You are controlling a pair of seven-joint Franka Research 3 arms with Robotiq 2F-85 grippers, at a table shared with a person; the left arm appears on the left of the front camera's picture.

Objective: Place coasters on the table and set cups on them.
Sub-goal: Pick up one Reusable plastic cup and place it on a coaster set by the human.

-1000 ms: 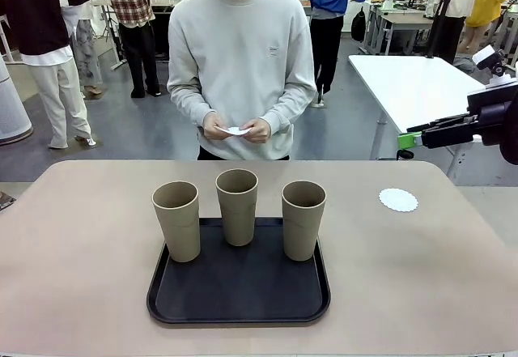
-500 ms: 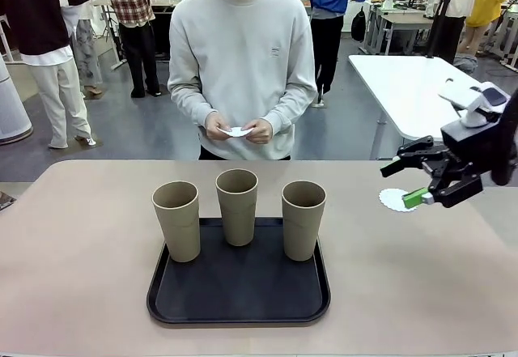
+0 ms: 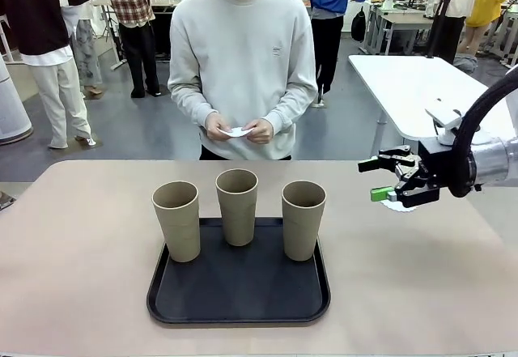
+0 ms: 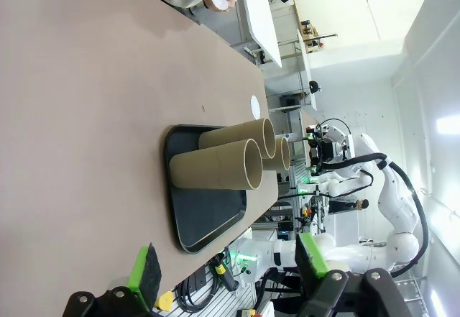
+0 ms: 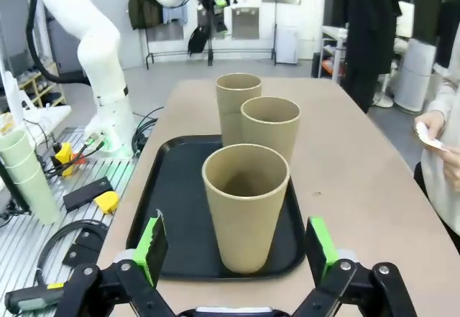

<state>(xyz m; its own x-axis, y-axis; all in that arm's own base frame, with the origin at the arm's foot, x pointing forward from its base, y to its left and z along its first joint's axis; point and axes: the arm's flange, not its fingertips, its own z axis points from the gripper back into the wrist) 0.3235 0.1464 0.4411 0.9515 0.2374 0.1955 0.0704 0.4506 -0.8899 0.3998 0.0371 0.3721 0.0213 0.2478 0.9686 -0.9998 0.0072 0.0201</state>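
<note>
the right gripper [image 3: 386,180] is held spread wide, aimed at the nearest cup [image 3: 303,219] on the black tray [image 3: 243,312]. the cup is best taken mid-wall and centred (its taper invites slipping), then lifted clear of the tray lip. one coaster [image 4: 254,105] lies on the tabletop [image 3: 81,252] just under the gripper, with bare room around it. the left gripper [image 4: 230,268] is spread too, with nothing held.

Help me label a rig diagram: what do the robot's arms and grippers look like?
The left arm and right arm are glossy white with rounded segments. The right gripper and left gripper are black linkage frames carrying bright green pads. A thick black cable loops over the right arm's wrist.
</note>
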